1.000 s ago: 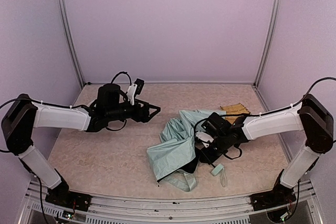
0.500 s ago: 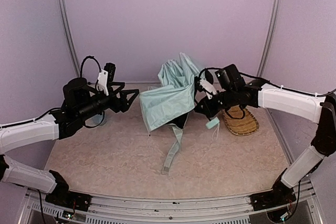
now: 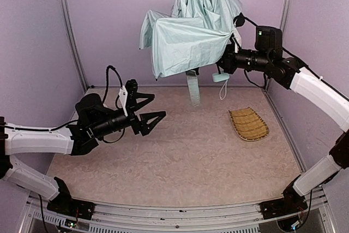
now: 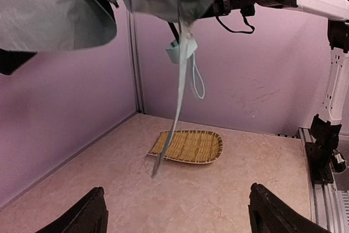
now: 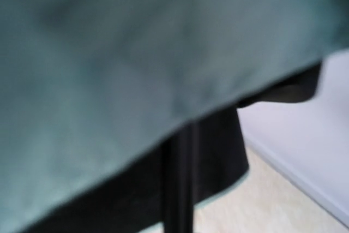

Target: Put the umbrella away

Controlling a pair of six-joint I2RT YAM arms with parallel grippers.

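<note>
1. The umbrella (image 3: 185, 39) hangs high in the air well above the middle of the table (image 3: 191, 162). Its mint canopy is loose and draped, and a pale closure band (image 3: 193, 88) dangles straight down from it.
2. The canopy spreads leftward from where it is held, so its bulk lies roughly level across the middle. Fabric hides the shaft from above.
3. The right gripper (image 3: 228, 61) is clenched on the umbrella at the canopy's right end, just above the pale handle (image 3: 220, 77).
4. The left gripper (image 3: 160, 106) is released, its jaws wide and empty. It sits lower than the canopy, to its left and nearer the front. The canopy's loose left edge is the part nearest it, so gathering the fabric would probably mean reaching up and back.
5. A woven tray (image 3: 248, 124) lies on the table below, well apart.
</note>
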